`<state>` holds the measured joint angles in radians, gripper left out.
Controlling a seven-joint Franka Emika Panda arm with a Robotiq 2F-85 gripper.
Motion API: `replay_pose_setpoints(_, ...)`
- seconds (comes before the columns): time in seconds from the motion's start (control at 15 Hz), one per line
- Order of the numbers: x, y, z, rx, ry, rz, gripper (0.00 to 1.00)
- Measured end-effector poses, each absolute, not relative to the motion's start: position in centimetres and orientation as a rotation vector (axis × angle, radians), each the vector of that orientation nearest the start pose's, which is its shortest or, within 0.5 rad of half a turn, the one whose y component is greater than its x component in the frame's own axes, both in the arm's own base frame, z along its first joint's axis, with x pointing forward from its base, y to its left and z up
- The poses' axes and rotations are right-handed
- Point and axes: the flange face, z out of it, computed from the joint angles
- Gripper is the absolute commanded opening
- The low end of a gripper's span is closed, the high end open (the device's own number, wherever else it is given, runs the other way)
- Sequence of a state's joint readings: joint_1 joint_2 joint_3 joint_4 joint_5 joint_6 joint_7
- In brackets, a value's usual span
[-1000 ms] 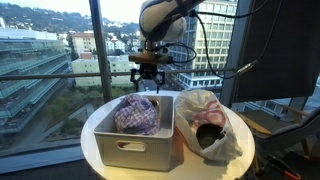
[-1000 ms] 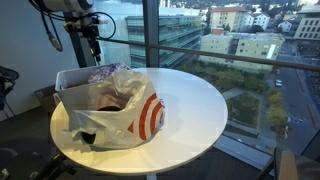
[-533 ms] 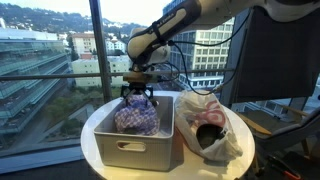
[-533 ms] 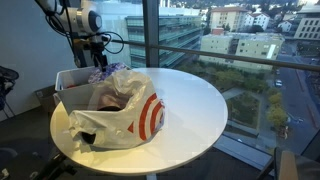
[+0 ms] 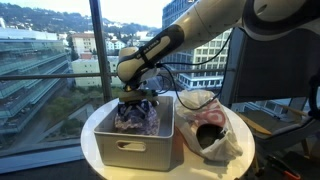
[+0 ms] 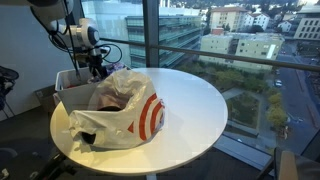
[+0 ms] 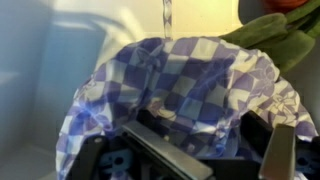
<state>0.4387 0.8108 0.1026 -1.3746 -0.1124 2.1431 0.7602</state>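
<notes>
- Since a second ago, the arm has come down from above the bin (image 5: 130, 150), and the claw (image 5: 135, 103) is now low inside it, on top of the checkered cloth (image 5: 142, 120).
- In an exterior view, the cloth lies bunched in the far half of the grey bin. The bin stands on the round white bench (image 5: 92, 128), just beside a white plastic bag (image 5: 212, 125) with something dark inside.
- From the opposite side, the claw (image 6: 95, 68) dips behind the bin wall (image 6: 64, 82). The bag (image 6: 128, 105) with its red rings hides most of the cloth, and the rest of the bench (image 6: 200, 100) carries nothing that I can see.
- In the wrist view, the cloth (image 7: 185, 85) fills the picture. The claw (image 7: 185, 152) is released and spread wide, with one finger at each lower corner and a fold of cloth between them (it seems to touch the fabric, but nothing is gripped). Something green (image 7: 270, 35) lies at the upper right.
- I judge that the step in hand is the reach for the cloth, now at its end. A grasp from here would call for closing on a thick fold, then lifting straight up, clear of the bin walls.
</notes>
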Motion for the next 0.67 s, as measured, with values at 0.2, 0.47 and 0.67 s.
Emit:
replay_pose_setpoints(0.2, 63.9, 36.4, 23.0, -3.196, 0.276, 0.011, 0.42)
replay_pose_setpoints(0.47, 64.3, 36.5, 23.9, -3.198, 0.279, -0.003, 0.12)
replay_pose_setpoints(0.67, 64.4, 36.0, 23.7, -3.202, 0.297, 0.025, 0.03)
